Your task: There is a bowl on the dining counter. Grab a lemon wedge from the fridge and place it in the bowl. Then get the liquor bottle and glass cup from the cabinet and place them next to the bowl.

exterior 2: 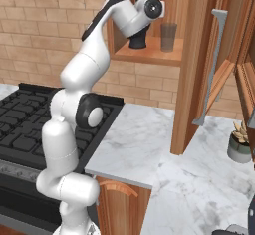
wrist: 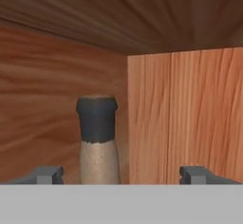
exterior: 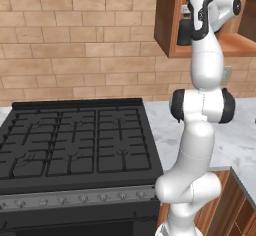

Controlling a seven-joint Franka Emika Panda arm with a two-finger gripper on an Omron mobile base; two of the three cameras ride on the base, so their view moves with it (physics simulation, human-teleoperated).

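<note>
Inside the cabinet (exterior 2: 149, 55), gripper (wrist: 121, 174) spread wide, holding nothing; liquor bottle (wrist: 97, 137) neck upright between the fingertips, nearer the left one.

A tan brick wall (exterior: 75, 40) backs a simulated kitchen where a black gas stove (exterior: 75, 140) with grey knobs sits beside a white-grey marble worktop (exterior 2: 149, 144). Reddish wooden base cabinets (exterior 2: 122, 204) stand below it. A small potted plant (exterior 2: 240, 144) rests on the marble at far right.
</note>
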